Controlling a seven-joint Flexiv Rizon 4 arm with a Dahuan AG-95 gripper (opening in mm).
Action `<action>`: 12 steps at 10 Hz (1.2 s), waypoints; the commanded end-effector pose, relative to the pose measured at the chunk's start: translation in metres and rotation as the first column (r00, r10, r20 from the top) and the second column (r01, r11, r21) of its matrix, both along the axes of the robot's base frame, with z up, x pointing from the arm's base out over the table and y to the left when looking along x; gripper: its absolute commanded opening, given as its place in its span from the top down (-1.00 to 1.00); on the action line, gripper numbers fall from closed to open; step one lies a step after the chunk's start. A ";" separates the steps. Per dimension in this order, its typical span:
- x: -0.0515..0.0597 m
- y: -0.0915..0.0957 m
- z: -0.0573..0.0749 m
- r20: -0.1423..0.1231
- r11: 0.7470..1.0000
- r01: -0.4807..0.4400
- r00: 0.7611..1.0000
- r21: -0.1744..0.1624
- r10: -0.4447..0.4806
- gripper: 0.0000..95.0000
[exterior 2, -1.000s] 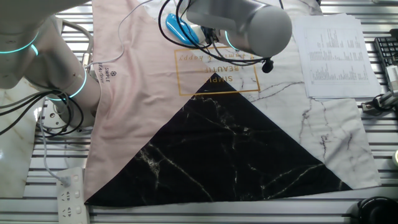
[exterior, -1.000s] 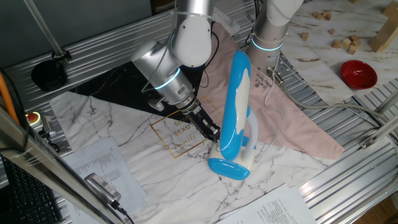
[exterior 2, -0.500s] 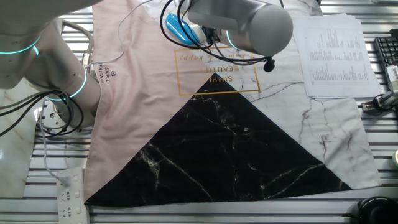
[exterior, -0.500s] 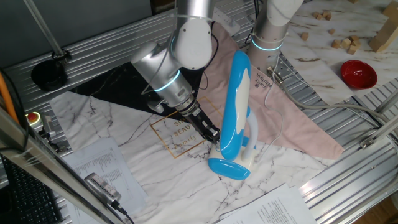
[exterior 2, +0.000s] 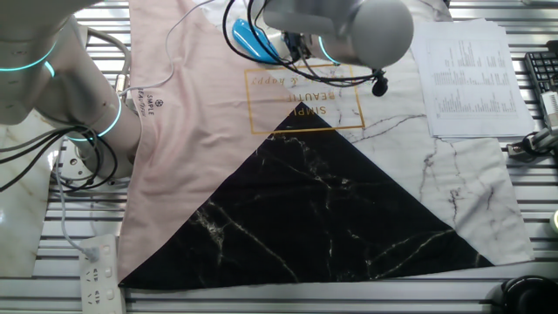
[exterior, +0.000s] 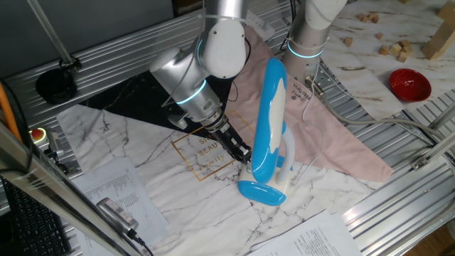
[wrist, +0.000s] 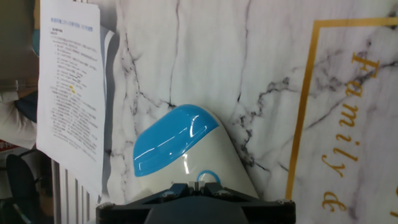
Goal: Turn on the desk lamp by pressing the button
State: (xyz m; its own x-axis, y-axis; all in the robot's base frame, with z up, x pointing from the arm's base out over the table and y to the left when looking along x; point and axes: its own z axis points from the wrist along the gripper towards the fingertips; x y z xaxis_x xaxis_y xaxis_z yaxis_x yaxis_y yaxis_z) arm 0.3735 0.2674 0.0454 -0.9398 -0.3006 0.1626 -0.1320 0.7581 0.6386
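The desk lamp stands on the marble mat, its long sky-blue head (exterior: 269,107) leaning over a white arm and an oval blue foot (exterior: 261,192). In the other fixed view only a blue part of the lamp (exterior 2: 248,39) shows behind the arm. My gripper (exterior: 244,152) reaches down at a slant to the left side of the foot. In the hand view the foot (wrist: 174,140) fills the lower middle, with a blue ring button (wrist: 209,177) right at my gripper (wrist: 197,186). The fingertips sit together, shut, at the ring.
A second robot arm (exterior: 307,43) stands behind the lamp beside a pink cloth (exterior: 341,142). A red bowl (exterior: 409,84) and wooden blocks (exterior: 394,48) lie at the far right. Printed sheets (wrist: 68,93) lie beside the mat. A power strip (exterior 2: 98,270) lies at the table edge.
The arm's upper joints have shifted very slightly. The gripper stays at the lamp's foot and the lamp has not moved.
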 end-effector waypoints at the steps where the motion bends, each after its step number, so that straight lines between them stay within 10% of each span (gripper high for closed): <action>1: 0.000 0.000 -0.003 0.001 1.000 0.001 1.000 -0.004 -0.001 1.00; 7: 0.002 0.001 -0.010 0.003 1.000 -0.002 1.000 -0.014 0.002 1.00; 9: 0.001 -0.003 0.011 -0.006 1.000 0.004 1.000 0.018 -0.003 1.00; 12: 0.012 -0.011 0.045 -0.007 0.999 -0.019 1.000 -0.044 0.019 1.00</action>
